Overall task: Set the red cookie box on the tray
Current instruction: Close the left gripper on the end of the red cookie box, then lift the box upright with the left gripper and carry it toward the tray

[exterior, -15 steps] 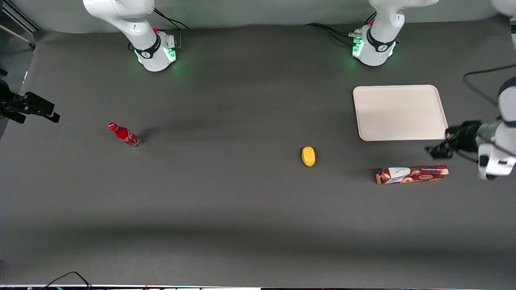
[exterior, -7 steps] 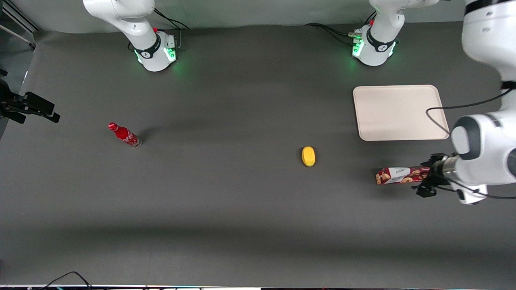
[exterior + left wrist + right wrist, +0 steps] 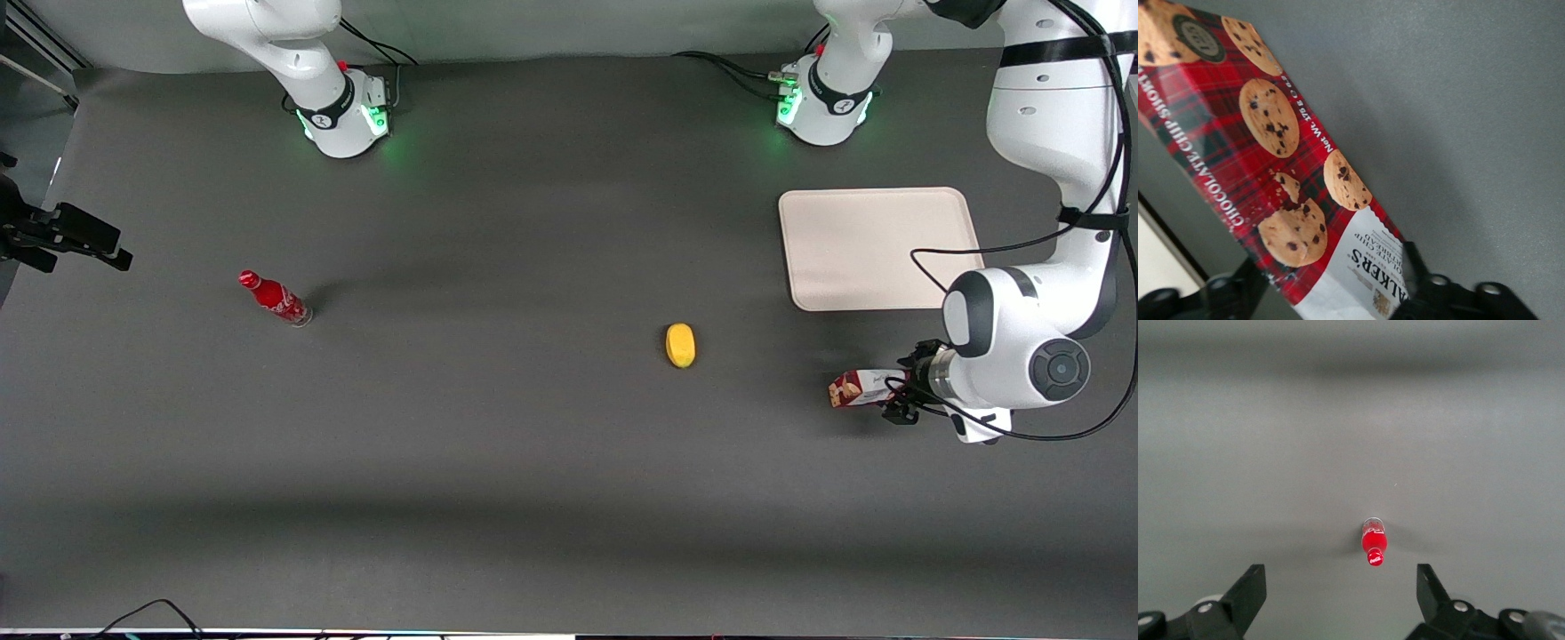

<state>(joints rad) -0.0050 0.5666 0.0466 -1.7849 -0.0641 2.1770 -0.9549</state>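
Approach step. My gripper (image 3: 896,397) hung low over the red cookie box (image 3: 858,388), which lay flat on the desk (image 3: 498,462), just nearer the front camera than the tray (image 3: 876,247). My fingers (image 3: 1415,263) stood spread, straddling the box's white-label end, not gripping. Next, I judged: settle, close across the narrow width, lift. The tray held nothing.

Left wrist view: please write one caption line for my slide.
Open gripper straddles the red cookie box near its white-label end.
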